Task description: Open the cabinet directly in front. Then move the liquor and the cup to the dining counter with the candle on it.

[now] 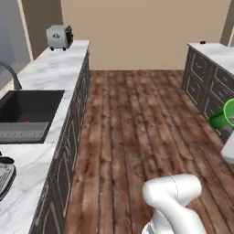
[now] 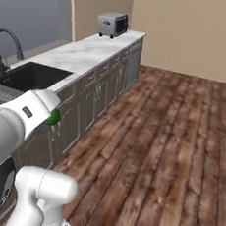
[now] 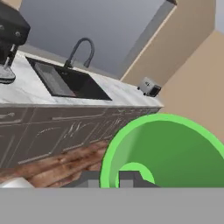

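Over floorboards (image 1: 137, 119) — cup (image 3: 170, 153) in tool (image 3: 109, 179)

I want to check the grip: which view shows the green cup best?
The hand view: the cup is close, its open mouth facing the camera. The left base view catches part at the right edge; the right base view shows a sliver behind the arm.
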{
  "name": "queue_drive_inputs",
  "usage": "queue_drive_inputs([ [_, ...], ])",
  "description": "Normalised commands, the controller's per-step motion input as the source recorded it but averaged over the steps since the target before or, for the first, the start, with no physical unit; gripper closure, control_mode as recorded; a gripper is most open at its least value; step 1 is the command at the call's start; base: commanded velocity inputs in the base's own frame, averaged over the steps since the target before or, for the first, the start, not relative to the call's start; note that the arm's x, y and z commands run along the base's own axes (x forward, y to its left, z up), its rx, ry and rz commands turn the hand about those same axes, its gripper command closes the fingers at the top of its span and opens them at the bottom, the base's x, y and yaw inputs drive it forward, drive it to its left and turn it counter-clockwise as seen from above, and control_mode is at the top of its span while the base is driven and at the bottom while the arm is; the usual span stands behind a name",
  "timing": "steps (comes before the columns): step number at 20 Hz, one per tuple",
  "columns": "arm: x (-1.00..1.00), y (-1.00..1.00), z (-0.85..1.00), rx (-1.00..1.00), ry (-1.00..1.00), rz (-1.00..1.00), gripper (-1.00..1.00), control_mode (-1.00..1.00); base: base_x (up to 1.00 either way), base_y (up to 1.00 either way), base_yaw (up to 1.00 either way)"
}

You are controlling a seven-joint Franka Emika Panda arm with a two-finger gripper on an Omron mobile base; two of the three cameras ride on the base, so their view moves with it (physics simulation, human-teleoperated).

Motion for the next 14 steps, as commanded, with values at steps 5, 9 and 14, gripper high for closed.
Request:
queue_drive_inputs([
  [5,0.00,0.00,0.00,0.00,0.00,0.00,1.00,1.00,0.58,-0.08,-0.57],
  [9,0.00,0.00,0.00,0.00,0.00,0.00,1.00,1.00,0.86,0.00,-0.44],
  [14,0.00,0.00,0.00,0.00,0.00,0.00,1.00,1.00,0.98,0.15,-0.33],
])
